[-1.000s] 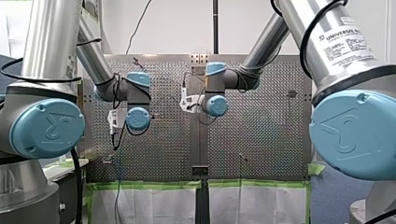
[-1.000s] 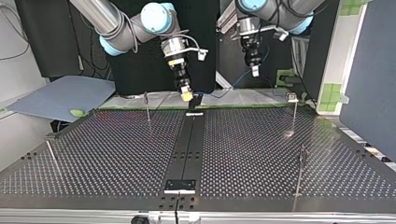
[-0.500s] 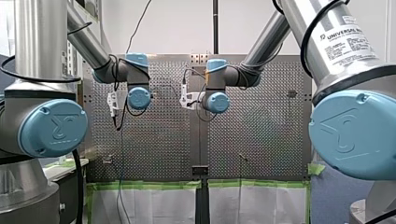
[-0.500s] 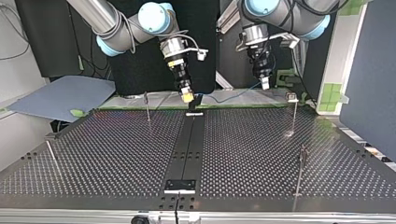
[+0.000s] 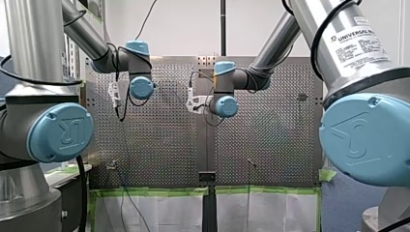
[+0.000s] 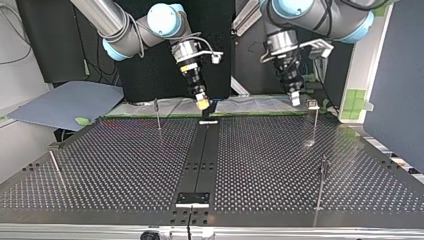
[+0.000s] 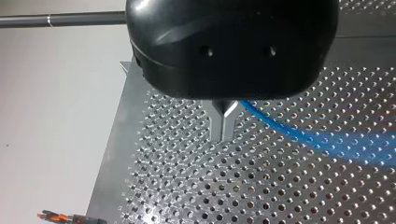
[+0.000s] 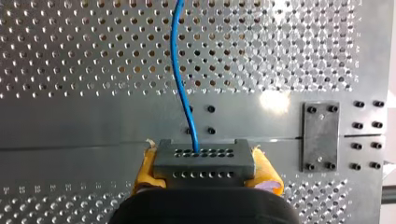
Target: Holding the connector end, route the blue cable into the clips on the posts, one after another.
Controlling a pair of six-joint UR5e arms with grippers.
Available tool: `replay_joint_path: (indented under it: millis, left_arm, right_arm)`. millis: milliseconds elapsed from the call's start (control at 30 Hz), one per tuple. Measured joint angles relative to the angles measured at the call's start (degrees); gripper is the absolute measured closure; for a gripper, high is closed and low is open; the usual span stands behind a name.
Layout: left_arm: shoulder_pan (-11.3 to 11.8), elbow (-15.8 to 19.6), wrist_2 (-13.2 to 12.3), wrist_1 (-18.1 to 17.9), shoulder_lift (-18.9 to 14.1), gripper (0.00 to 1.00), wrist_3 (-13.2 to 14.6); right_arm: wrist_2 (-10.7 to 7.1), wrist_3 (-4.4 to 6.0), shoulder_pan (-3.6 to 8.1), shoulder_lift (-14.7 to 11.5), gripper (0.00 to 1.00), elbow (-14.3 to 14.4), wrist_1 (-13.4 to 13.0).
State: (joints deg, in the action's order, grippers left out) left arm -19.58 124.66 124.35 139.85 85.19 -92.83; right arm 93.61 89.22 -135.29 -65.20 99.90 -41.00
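Note:
In the right wrist view my right gripper [image 8: 203, 173] is shut with its yellow pads [image 8: 266, 175] on a grey connector block [image 8: 201, 159]. The blue cable [image 8: 180, 70] runs ahead from the block over the perforated table. In the top view my right gripper [image 6: 202, 103] hangs over the far end of the black centre strip. My left gripper [image 6: 295, 98] hovers just beside the clip of the far right post [image 6: 315, 120]. Its metal fingers [image 7: 224, 123] are shut, and the blue cable [image 7: 299, 135] leaves from their side.
Thin posts stand at the far left [image 6: 157, 114], near left [image 6: 55, 162] and near right [image 6: 322, 185]. A black strip [image 6: 202, 155] runs down the table's middle. A grey-blue sheet [image 6: 70, 102] lies beyond the far left edge. A bolted plate [image 8: 321, 135] sits beside the connector.
My left arm has swung toward the top view's right and nearer its camera, from behind the table's far edge to beside the far right post. My right arm has held still.

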Motion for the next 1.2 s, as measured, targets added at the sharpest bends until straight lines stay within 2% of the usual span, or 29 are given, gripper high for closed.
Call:
replay_joint_path:
  millis: [300, 600, 933, 1200]
  left_arm:
    - [2.26, -3.09, -2.00, 2.60, 1.80, 1.00, -0.45]
    - [3.52, -5.50, -4.13, 6.54, 2.01, 1.00, -0.48]
    - [3.90, -5.58, -4.36, 8.14, 1.07, 1.00, -0.31]
    - [4.92, -6.72, -3.35, 10.34, -1.26, 1.00, -0.34]
  right_arm:
    - [-1.86, -0.04, -0.21, 0.01, 1.00, -0.59, -0.15]
    - [-3.39, 0.21, -0.45, 0.08, 1.00, -3.78, 1.00]
    - [-4.70, 1.89, -0.51, 0.36, 1.00, -8.42, 1.85]
    - [-5.55, 1.85, -1.41, 2.42, 1.00, -12.34, 4.25]
